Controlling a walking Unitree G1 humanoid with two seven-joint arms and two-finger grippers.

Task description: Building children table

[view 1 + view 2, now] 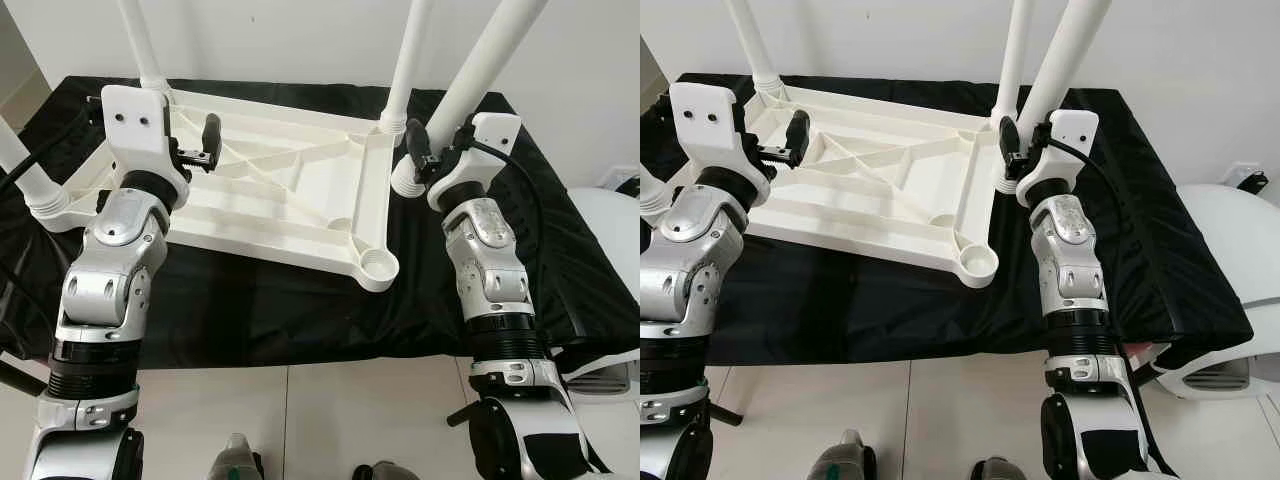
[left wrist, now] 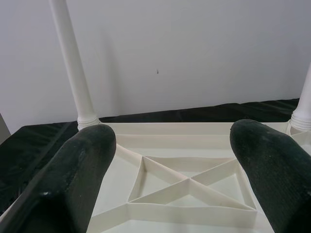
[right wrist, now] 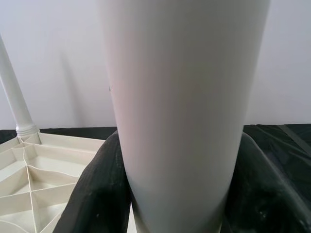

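While the white tabletop (image 1: 270, 190) lies upside down on the black cloth (image 1: 300, 300), the right gripper (image 1: 418, 150) pinches a loose white leg (image 1: 480, 60) just beside the tabletop's right edge. The left gripper (image 1: 205, 145) hovers over the ribbed underside, fingers (image 2: 82, 165) spread, holding nothing. Far-left leg (image 1: 140, 45) and far-right leg (image 1: 408, 60) stand upright in their sockets; the near-right socket (image 1: 377, 266) is unfilled.

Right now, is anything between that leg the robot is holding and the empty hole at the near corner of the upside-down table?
Nothing visible. The right gripper is shut on the loose leg, beside the tabletop, apart from the empty socket. Only bare rim and black cloth lie between them. The left gripper hovers open elsewhere.
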